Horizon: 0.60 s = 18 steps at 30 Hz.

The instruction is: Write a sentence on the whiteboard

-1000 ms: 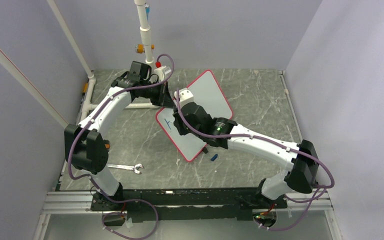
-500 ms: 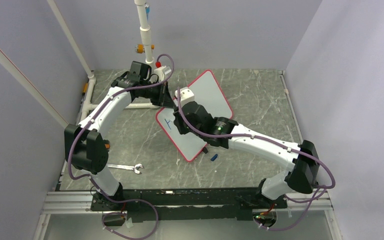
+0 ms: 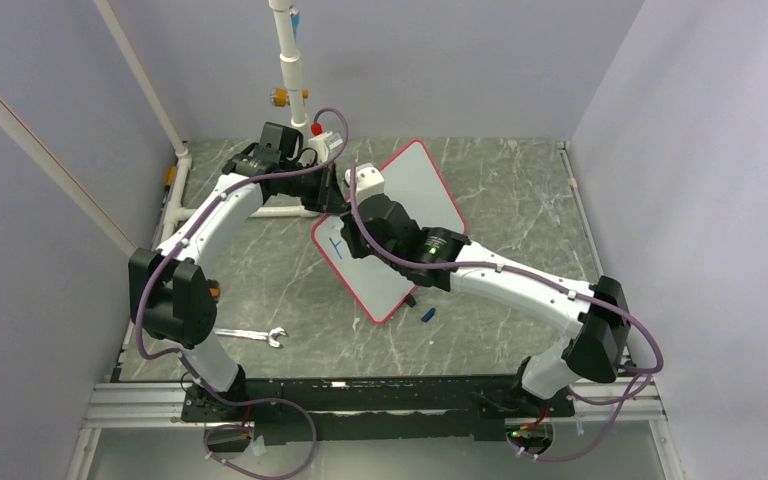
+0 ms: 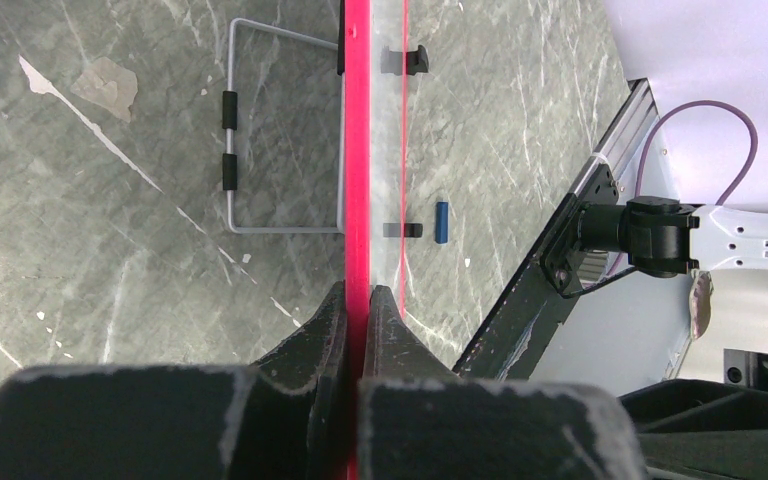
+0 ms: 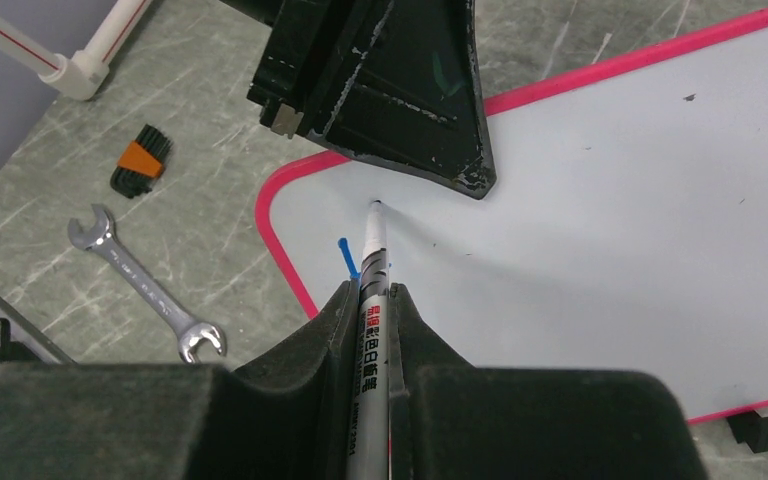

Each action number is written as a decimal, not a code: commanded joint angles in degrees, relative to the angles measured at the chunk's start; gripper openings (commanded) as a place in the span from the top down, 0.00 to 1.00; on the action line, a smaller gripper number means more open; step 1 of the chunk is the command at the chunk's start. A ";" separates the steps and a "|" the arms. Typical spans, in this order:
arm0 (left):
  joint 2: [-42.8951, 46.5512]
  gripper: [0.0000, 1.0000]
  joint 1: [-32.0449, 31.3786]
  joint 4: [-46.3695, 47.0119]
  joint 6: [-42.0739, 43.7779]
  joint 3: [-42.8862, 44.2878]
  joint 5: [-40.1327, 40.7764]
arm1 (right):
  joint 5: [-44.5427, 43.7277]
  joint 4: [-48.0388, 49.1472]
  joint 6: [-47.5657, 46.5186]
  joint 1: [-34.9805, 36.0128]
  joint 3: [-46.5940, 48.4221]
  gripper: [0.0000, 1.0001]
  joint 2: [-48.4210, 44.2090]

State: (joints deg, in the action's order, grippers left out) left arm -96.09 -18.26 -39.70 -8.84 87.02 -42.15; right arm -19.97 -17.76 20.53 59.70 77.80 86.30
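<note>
The whiteboard point(image 3: 418, 188), white with a red border, stands tilted on the table. My left gripper point(image 4: 359, 295) is shut on its red edge point(image 4: 358, 150), seen edge-on in the left wrist view. My right gripper point(image 5: 372, 295) is shut on a grey marker point(image 5: 372, 262). The marker's tip touches the board just below the left gripper's fingers point(image 5: 400, 90). One blue stroke of the sentence point(image 5: 345, 255) shows beside the marker. From above, the sentence is a single blue T-like mark point(image 3: 336, 246) near the board's left corner. The right wrist hides the marker there.
A steel wrench point(image 3: 251, 335) lies on the table near the left arm's base. A blue marker cap point(image 3: 427, 315) lies by the board's near edge. A wire stand point(image 4: 232, 150) props the board from behind. An orange-and-black clip point(image 5: 140, 160) and a white pipe frame point(image 3: 285, 60) lie at the back left.
My right wrist has shifted slightly toward the back left along the board, carrying the marker closer to the left gripper. The left arm and the board have not moved.
</note>
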 commanded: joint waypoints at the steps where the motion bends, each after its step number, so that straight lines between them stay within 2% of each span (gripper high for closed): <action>1: 1.88 1.00 -0.63 1.98 3.13 -0.01 4.18 | -1.78 1.59 -0.42 -0.20 1.37 1.00 0.45; 18: 1.73 1.00 -0.63 1.91 3.13 0.06 4.36 | 1.26 0.46 1.89 -0.16 -5.91 1.00 -2.32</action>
State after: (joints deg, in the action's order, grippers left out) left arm -96.09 -18.26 -39.72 -8.80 87.02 -41.74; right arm -20.40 -17.39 21.21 59.70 74.30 85.45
